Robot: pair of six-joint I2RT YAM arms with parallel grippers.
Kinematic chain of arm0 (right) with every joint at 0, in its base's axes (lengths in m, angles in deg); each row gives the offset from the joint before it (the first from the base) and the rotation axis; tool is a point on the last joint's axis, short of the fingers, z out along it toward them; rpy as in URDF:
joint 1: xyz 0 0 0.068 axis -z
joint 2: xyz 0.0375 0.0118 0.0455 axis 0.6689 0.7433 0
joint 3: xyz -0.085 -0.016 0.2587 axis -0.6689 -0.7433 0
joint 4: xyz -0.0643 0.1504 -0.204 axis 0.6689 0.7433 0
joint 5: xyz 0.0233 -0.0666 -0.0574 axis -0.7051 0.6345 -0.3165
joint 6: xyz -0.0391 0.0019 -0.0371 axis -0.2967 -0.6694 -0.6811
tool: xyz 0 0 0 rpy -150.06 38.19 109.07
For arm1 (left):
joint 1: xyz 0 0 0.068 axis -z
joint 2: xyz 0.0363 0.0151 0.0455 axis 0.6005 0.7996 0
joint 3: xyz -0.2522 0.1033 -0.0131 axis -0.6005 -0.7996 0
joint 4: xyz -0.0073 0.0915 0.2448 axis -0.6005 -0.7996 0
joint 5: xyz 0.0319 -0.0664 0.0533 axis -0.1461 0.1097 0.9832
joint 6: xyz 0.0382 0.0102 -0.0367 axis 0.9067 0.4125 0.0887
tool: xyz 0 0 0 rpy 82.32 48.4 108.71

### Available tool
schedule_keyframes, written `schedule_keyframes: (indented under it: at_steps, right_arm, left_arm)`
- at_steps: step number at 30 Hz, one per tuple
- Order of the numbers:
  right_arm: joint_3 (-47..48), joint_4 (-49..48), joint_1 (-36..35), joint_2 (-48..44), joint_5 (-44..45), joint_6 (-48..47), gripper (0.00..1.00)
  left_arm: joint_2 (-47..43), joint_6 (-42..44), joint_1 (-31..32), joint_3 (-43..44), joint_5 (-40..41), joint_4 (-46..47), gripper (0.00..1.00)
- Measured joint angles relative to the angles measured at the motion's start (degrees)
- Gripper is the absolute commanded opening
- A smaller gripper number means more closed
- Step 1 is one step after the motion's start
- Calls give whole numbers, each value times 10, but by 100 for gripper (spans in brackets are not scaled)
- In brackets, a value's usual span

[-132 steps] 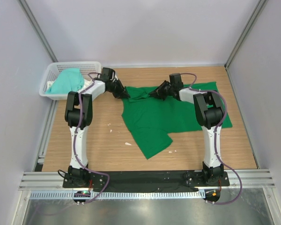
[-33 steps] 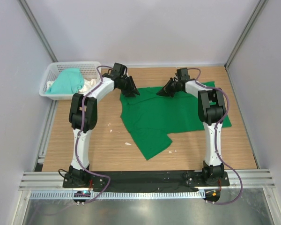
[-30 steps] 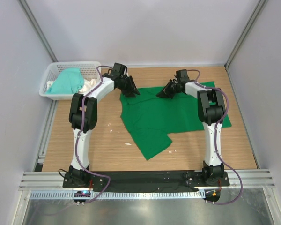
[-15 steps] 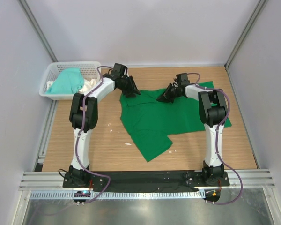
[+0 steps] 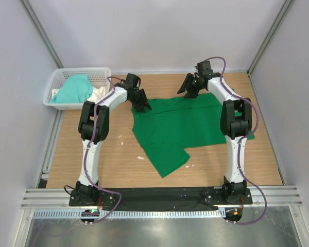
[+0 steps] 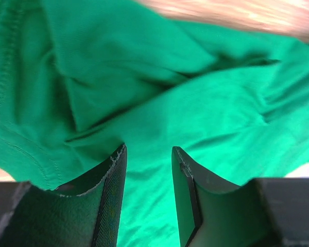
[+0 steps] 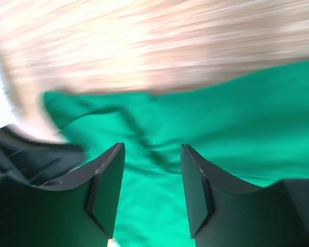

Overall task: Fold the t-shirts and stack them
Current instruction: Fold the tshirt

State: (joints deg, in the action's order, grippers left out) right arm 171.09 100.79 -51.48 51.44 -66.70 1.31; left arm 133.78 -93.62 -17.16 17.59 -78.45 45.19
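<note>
A deep emerald green t-shirt (image 5: pixel 180 123) lies spread and wrinkled on the wooden table, one sleeve pointing toward the front. It fills the left wrist view (image 6: pixel 159 92) and the lower half of the right wrist view (image 7: pixel 221 134). My left gripper (image 5: pixel 142 107) is open just above the shirt's far left corner, nothing between its fingers (image 6: pixel 113 185). My right gripper (image 5: pixel 188 88) is open and raised over the shirt's far edge, holding nothing. A paler mint-teal t-shirt (image 5: pixel 72 88) lies bunched in the basket.
A white lattice basket (image 5: pixel 57 77) stands at the far left corner of the table (image 5: pixel 107 155) and also holds a white cloth (image 5: pixel 98 92). Grey walls close the table in on three sides. Small white scraps (image 5: pixel 140 157) lie left of the shirt.
Both grippers had hold of the shirt's far edge and pulled it slightly toward the front. Now both are open; the right arm has lifted up and back, and the left has shifted slightly toward the front.
</note>
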Motion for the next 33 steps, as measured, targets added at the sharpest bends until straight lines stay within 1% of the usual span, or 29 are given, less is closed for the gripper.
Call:
schedule_keyframes:
  at_steps: [6, 11, 14, 20, 22, 24, 29, 30, 31, 33]
  right_arm:
    - [14, 90, 14, 2, 125, -89, 55]
    - [-10, 91, 24, 6, 180, -134, 56]
    - [-3, 84, 24, 24, 197, -156, 56]
    - [78, 75, 20, 74, 200, -169, 58]
    - [99, 70, 19, 88, 193, -165, 61]
    - [114, 67, 18, 97, 183, -159, 61]
    - [164, 88, 19, 119, 162, -136, 66]
    - [170, 96, 21, 119, 158, -130, 68]
    - [174, 103, 22, 118, 155, -123, 70]
    - [176, 114, 30, 109, 151, -106, 74]
  left_arm:
    - [12, -3, -3, 8, 9, -12, 42]
    - [19, -5, -8, 16, 1, -17, 42]
    - [30, -5, -16, 34, -8, -21, 42]
    - [56, -4, -40, 71, -21, -21, 41]
    - [68, 0, -49, 92, -24, -22, 42]
    - [81, 10, -56, 120, -21, -31, 45]
    - [92, 50, -60, 181, 16, -76, 53]
    - [89, 59, -60, 188, 23, -82, 54]
    - [82, 65, -59, 189, 30, -86, 58]
    - [61, 79, -56, 183, 45, -104, 59]
